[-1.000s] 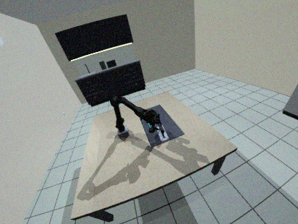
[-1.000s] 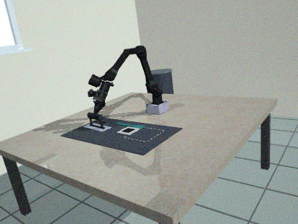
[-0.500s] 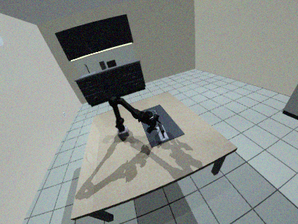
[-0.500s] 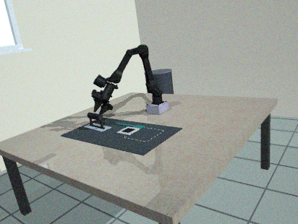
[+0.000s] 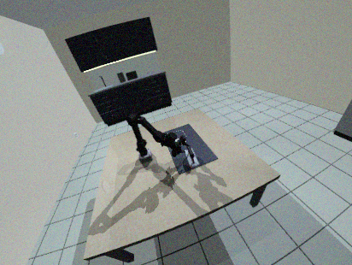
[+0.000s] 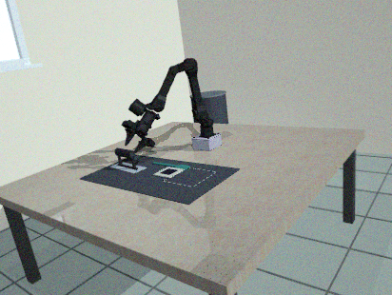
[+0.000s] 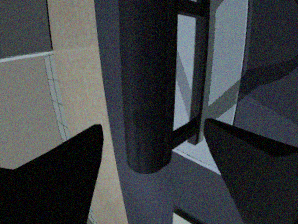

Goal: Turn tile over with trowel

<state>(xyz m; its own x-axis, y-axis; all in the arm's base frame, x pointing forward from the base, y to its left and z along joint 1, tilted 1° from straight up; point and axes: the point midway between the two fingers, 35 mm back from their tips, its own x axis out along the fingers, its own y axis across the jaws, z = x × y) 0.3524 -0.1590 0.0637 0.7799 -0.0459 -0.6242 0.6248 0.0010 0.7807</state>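
While the tool (image 6: 136, 141) hangs open and holds nothing, the trowel (image 6: 127, 159) rests on the mat (image 6: 143, 183) — the tile (image 6: 170, 171) lies beside it, outside the dashed outline (image 6: 197, 176).

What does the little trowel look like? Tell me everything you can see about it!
The trowel has a flat, pale grey blade lying on the dark mat, and a thick black handle held above the blade on short posts. It sits left of the tile, apart from it. The open hand hangs just above; nothing grips the trowel.
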